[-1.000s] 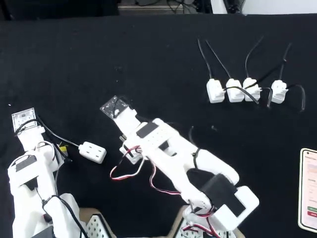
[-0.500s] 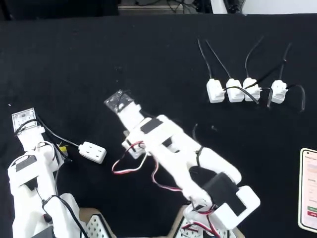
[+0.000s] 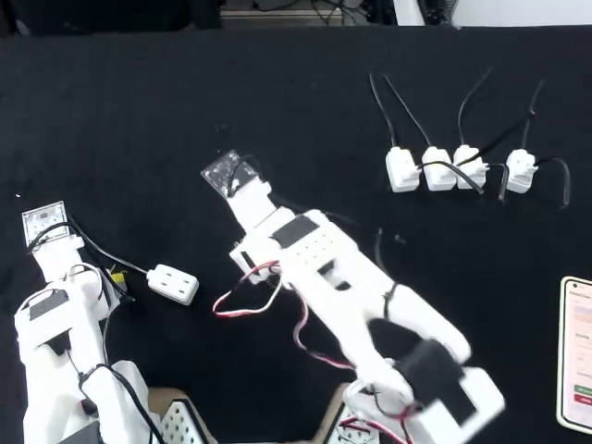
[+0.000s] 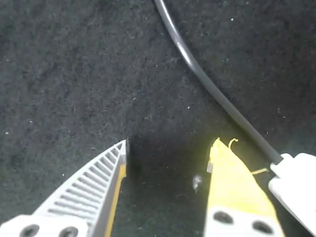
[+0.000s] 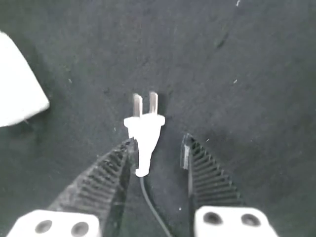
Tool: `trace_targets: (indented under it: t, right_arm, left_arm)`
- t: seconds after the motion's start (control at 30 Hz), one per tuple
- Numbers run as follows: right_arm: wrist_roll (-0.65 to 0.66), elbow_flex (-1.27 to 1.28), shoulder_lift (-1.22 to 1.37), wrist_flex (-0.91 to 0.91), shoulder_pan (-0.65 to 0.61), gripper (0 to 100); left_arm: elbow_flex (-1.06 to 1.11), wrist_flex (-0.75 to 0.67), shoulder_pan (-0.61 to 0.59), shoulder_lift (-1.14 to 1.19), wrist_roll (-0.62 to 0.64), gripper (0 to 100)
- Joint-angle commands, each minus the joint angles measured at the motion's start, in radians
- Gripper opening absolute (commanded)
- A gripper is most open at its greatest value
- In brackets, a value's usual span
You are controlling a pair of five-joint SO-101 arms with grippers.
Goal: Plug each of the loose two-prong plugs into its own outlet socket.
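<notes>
A white two-prong plug point(image 5: 143, 129) with a black cord lies on the black cloth, prongs pointing away from the wrist. My right gripper point(image 5: 155, 140) is open around it; one finger touches the plug's body and the other stands apart. In the high view this gripper point(image 3: 225, 171) is left of the table's middle. A white outlet socket point(image 3: 173, 283) with a black cable point(image 4: 207, 81) lies near the left arm. My left gripper point(image 4: 168, 145) is open over bare cloth beside that cable, at the left edge point(image 3: 44, 222).
Several white socket blocks point(image 3: 437, 169) with black cords stand in a row at the back right. A phone point(image 3: 575, 351) lies at the right edge. A blurred white object point(image 5: 15, 94) shows beside the plug. Red and white wires point(image 3: 250, 296) hang from the right arm.
The right arm has stretched farther away from its base, its gripper shifting up and slightly right in the high view. The left arm and the outlet socket have stayed put.
</notes>
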Motion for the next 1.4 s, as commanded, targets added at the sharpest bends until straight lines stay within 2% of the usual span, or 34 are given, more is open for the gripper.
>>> trace_targets:
  t: [0.0,0.13,0.23,0.3,0.7,0.87,1.13,1.37]
  right_arm:
    - [0.003,0.045,-0.119,-0.038,0.018,13.8]
    - [0.002,0.13,-0.165,-0.12,-0.02,13.8]
    - [0.006,0.163,-0.137,-0.176,-0.095,13.8]
    - [0.008,0.159,-0.094,-0.199,-0.097,14.0]
    - [0.041,0.076,0.048,-0.206,-0.061,13.8]
    - [0.094,0.074,0.051,-0.206,-0.002,13.4]
    - [0.095,0.054,0.042,-0.207,0.08,1.1]
    - [0.066,0.082,-0.038,-0.187,0.112,1.1]
  left_arm:
    - [0.001,-0.009,-0.008,-0.012,0.005,26]
    - [0.001,-0.009,-0.008,-0.012,0.005,26]
    - [0.001,-0.009,-0.008,-0.012,0.005,26]
    - [0.001,-0.009,-0.008,-0.012,0.005,26]
    - [0.001,-0.009,-0.008,-0.012,0.005,26]
    - [0.001,-0.009,-0.008,-0.012,0.005,26]
    - [0.001,-0.009,-0.008,-0.012,0.005,26]
    - [0.001,-0.009,-0.008,-0.012,0.005,26]
